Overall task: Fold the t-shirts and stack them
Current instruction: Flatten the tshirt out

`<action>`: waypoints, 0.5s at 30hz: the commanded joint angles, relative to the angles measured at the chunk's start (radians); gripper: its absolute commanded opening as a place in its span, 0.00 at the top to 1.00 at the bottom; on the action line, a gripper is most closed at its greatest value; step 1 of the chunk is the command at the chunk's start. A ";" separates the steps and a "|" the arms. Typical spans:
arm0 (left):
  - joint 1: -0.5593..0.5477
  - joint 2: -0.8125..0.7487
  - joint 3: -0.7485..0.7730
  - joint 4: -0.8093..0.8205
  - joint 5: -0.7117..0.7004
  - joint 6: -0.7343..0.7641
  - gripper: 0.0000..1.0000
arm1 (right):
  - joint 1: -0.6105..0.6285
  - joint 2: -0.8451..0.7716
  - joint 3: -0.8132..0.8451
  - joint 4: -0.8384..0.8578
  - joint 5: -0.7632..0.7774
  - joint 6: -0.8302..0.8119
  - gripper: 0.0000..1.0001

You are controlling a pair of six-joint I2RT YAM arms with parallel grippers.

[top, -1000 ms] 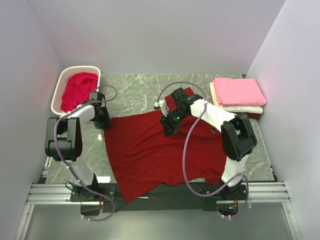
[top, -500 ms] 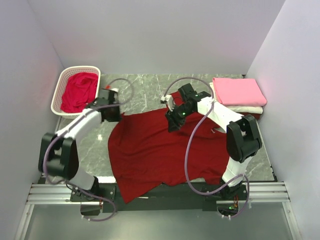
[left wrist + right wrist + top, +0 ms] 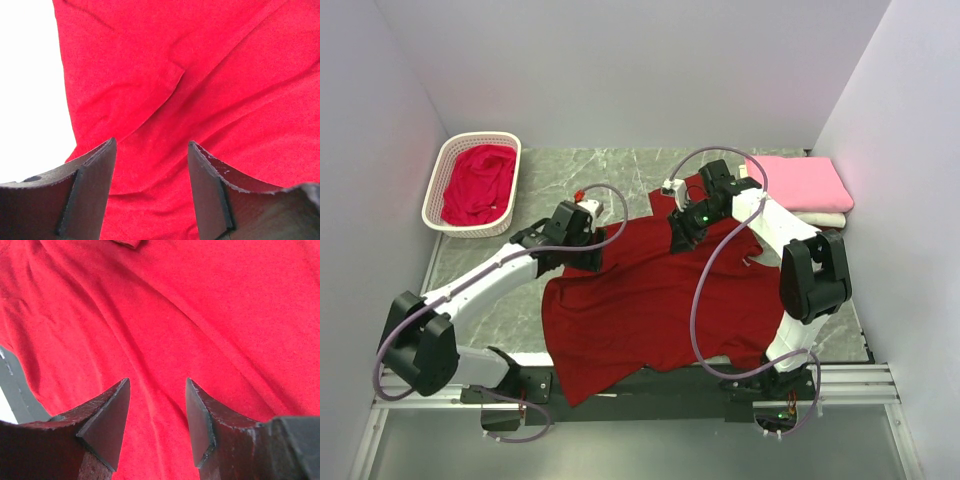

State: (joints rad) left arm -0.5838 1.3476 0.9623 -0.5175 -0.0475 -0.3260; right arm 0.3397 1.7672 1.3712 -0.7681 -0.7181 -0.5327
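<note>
A large dark red t-shirt [image 3: 650, 310] lies spread on the marble table, its lower hem hanging over the near edge. My left gripper [image 3: 592, 252] is over the shirt's upper left part. It is open, with creased red cloth [image 3: 165, 95] showing between the fingers [image 3: 95, 180]. My right gripper [image 3: 680, 235] is over the shirt's top near the collar. It is open above red cloth [image 3: 165, 315]. A crimson t-shirt [image 3: 477, 185] lies bunched in the basket. A pink folded t-shirt [image 3: 800, 182] lies on a white folded one [image 3: 818, 218] at the back right.
The white lattice basket [image 3: 440, 175] stands at the back left. The folded stack sits close to the right wall. Bare marble [image 3: 610, 170] shows between basket and stack. The metal rail [image 3: 430, 385] runs along the near edge.
My left arm has swung right from beside the basket onto the shirt's upper left. My right gripper has moved up and right toward the collar. The shirt's upper left edge has shifted right.
</note>
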 commanded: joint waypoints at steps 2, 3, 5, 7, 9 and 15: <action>-0.001 0.048 0.058 0.054 0.029 0.083 0.37 | 0.001 -0.029 0.022 -0.019 -0.040 -0.009 0.44; -0.002 0.098 0.068 0.059 0.038 0.088 0.37 | -0.001 -0.029 0.022 -0.020 -0.040 -0.010 0.44; -0.007 0.180 0.108 0.066 0.040 0.091 0.40 | -0.001 -0.020 0.023 -0.025 -0.038 -0.010 0.44; -0.019 0.229 0.153 0.068 0.040 0.087 0.43 | -0.002 -0.015 0.022 -0.025 -0.038 -0.012 0.44; -0.030 0.287 0.182 0.063 0.020 0.065 0.45 | -0.004 -0.015 0.022 -0.027 -0.041 -0.013 0.44; -0.071 0.392 0.259 0.048 -0.044 0.016 0.47 | -0.004 -0.003 0.026 -0.033 -0.043 -0.016 0.44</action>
State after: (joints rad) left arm -0.6361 1.7267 1.1622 -0.4786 -0.0555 -0.2852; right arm 0.3393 1.7676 1.3716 -0.7879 -0.7357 -0.5362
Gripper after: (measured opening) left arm 0.535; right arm 0.558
